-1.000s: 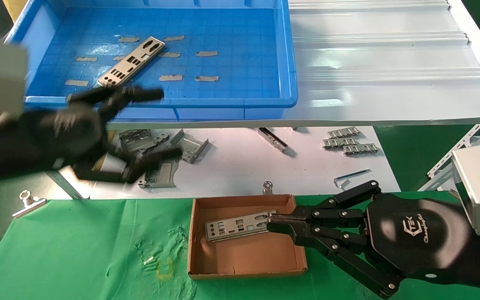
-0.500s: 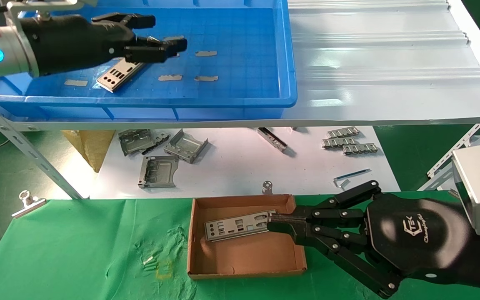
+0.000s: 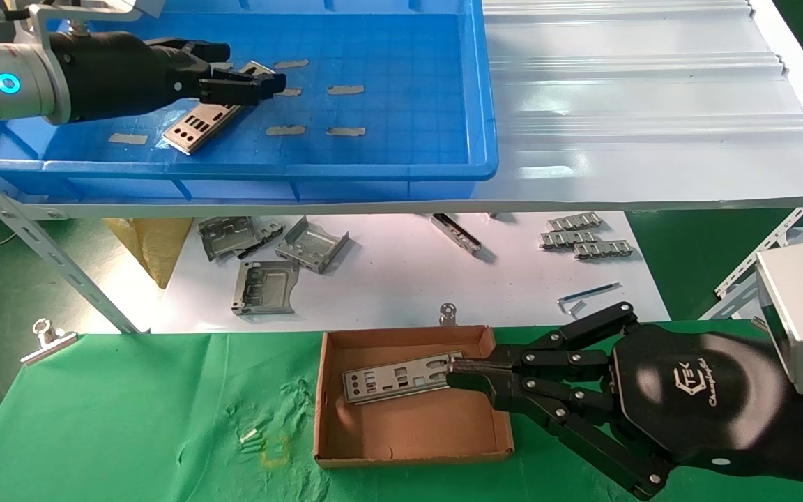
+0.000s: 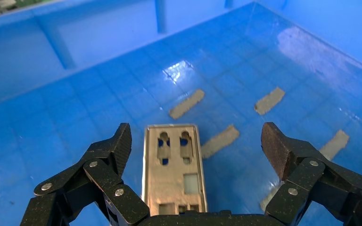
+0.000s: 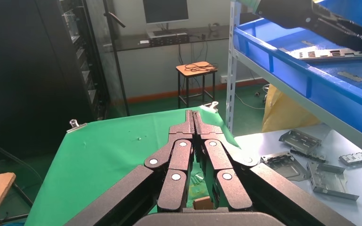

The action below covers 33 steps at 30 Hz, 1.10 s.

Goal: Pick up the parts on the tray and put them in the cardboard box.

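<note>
One part, a silver plate (image 3: 196,125) with port cutouts, lies on the floor of the blue tray (image 3: 401,90). My left gripper (image 3: 248,67) hovers open just over its far end. In the left wrist view this plate (image 4: 174,174) sits between the spread fingers (image 4: 118,146), nearer one of them and touching neither. A second plate (image 3: 394,376) lies in the cardboard box (image 3: 408,425). My right gripper (image 3: 452,371) is shut, its tips at that plate's right end. The right wrist view shows its fingers (image 5: 193,117) pressed together with nothing between them.
The tray rests on a shelf beside a white corrugated sheet (image 3: 652,104). Folded grey brackets (image 3: 272,261) and ribbed strips (image 3: 586,240) lie on the white table beneath. The box stands on a green cloth (image 3: 129,418), with a binder clip (image 3: 46,338) at the cloth's left corner.
My left arm moved level from in front of the shelf into the tray, then drew back a little over the plate. The right arm and the box have not moved.
</note>
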Available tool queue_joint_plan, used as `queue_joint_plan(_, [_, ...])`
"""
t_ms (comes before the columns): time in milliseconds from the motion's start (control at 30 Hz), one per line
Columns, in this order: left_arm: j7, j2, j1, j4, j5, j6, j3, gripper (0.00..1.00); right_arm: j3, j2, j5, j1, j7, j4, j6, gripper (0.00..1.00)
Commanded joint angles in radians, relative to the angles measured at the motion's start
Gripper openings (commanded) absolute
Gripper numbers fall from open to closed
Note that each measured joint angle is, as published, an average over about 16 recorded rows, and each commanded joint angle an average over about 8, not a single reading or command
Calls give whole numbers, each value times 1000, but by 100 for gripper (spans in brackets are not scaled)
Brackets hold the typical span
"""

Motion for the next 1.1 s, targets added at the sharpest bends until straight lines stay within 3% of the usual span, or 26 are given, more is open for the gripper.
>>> queue_joint_plan(33, [0, 5, -9, 17, 8, 2, 6, 97, 0, 0, 0, 0, 0, 0, 0, 67])
queue_joint_plan(133, [5, 7, -17, 31, 16, 22, 12, 74, 0, 0, 0, 0, 0, 0, 0, 99])
queue_joint_plan(267, [15, 6, -26, 45, 26, 44, 19, 24, 0, 0, 0, 0, 0, 0, 0, 100])
queue_joint_plan(367, [32, 3, -30, 51, 30, 45, 22, 2, 0, 0, 0, 0, 0, 0, 0, 100])
queue_joint_plan(1100, [100, 12, -34, 82, 37, -17, 25, 0, -1, 0, 1, 0, 0, 0, 0, 100])
